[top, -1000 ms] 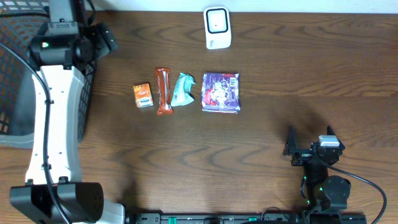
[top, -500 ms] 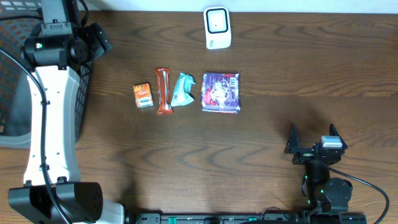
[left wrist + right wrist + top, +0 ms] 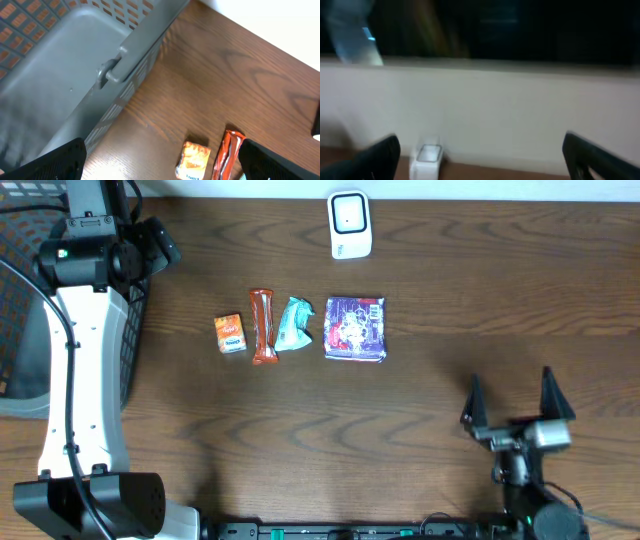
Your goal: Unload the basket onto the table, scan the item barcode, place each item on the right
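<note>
A small box [image 3: 230, 333], bar [image 3: 263, 326] and pouch [image 3: 294, 323] crowd together (nearly touching); open table [image 3: 450, 300] separates them from the scanner [image 3: 350, 224].

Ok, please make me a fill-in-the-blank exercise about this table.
The wooden table carries ____ small items in a row. The orange box lies nearest the grey plastic ____. The white scanner stands closest to the ____ packet. The left end effector and the right end effector are both ____.
Missing words: four, basket, purple, open.
</note>
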Robot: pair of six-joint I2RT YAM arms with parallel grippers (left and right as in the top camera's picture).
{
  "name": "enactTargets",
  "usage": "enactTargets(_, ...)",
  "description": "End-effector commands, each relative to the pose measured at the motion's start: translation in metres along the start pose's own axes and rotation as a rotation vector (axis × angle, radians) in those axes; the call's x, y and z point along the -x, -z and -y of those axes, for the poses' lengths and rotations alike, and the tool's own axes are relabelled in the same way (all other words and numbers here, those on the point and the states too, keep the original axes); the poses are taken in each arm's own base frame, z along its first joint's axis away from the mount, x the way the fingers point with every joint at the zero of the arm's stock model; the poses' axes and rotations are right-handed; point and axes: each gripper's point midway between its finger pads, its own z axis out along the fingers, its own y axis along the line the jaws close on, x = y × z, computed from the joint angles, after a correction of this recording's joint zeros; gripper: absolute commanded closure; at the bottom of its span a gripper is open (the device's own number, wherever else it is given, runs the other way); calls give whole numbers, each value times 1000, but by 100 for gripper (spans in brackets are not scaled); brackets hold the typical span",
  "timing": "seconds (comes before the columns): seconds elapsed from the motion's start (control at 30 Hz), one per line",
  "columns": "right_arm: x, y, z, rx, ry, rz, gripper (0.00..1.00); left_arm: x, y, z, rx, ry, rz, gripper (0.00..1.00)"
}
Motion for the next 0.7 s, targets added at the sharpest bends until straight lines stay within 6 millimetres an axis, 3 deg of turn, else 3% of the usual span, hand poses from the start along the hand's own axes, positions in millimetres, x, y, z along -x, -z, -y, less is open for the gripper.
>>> enactTargets(0.0,26,-1,-17,98,-5,82,1,6,6,-9,19,25,23,2)
enactTargets(0.1,48,-13,-19,115,43,61,1,6,6,-9,19,25,23,2)
enactTargets(0.2,48,-33,-22,149,84,-69,1,6,6,-9,19,25,23,2)
enactTargets(0.33,31,-66,-26,228,80,-323,1,6,6,-9,19,25,23,2)
enactTargets(0.5,-6,-105,-34,337,-54,-682,1,6,6,-9,19,25,23,2)
enactTargets(0.67,-35,-123,-54,481,-193,-953,1,6,6,-9,19,25,23,2)
